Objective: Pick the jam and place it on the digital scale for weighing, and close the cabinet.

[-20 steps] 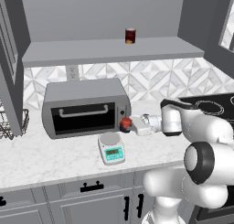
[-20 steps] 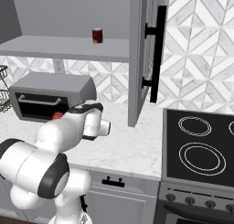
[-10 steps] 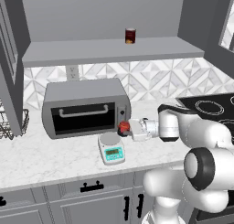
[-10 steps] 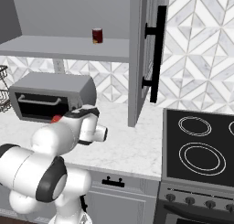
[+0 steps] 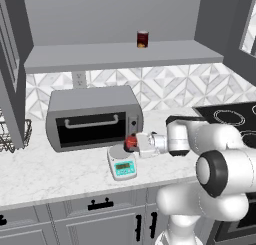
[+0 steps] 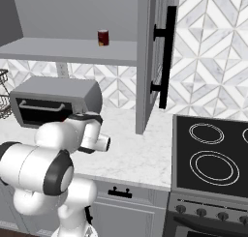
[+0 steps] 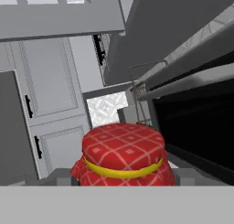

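Just above the digital scale, the gripper is clamped on the jam, red-checked lid with yellow band.

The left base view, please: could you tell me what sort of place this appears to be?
A rendered home kitchen, it seems: a toaster oven on a marble counter, a stovetop, and an open upper cabinet over a tiled backsplash.

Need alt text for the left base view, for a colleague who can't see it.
The white arm's tool holds the small red-topped jam jar just above the round grey platter of the white digital scale, in front of the grey toaster oven. A dark red can stands on the open cabinet shelf.
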Motion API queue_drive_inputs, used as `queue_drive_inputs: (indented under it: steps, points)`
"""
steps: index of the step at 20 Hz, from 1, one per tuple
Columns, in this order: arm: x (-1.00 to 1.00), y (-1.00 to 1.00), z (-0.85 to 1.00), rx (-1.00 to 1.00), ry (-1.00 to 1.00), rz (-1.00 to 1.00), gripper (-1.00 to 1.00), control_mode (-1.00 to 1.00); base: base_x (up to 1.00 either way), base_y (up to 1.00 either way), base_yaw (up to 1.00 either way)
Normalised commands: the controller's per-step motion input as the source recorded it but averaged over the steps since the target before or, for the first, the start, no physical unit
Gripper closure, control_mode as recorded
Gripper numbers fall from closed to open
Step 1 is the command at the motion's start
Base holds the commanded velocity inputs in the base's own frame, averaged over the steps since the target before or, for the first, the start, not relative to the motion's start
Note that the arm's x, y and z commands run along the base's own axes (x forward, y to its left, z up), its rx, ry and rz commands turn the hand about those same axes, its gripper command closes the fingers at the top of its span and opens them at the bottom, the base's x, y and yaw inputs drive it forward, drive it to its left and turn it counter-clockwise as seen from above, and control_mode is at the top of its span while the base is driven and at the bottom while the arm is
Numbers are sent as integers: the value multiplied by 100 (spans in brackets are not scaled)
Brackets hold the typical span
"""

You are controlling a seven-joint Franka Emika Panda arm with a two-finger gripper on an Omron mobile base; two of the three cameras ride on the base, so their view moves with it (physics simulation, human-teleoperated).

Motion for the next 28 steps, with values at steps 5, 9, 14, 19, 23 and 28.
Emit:
queue_drive_inputs:
  steps: [5, 9, 14, 19, 23, 28]
  points:
    - [15, 7, -27, 0, -1, 0, 100, -100, 0, 0, 0]
    - [17, 16, -25, 0, -1, 0, 100, -100, 0, 0, 0]
    - [17, 17, -14, 0, 0, -4, 100, -100, 0, 0, 0]
    - [25, 6, -9, 0, 0, -2, 100, -100, 0, 0, 0]
    - [29, 13, -23, 0, 0, -3, 100, -100, 0, 0, 0]
    - [19, 16, -38, 0, 0, -2, 100, -100, 0, 0, 0]
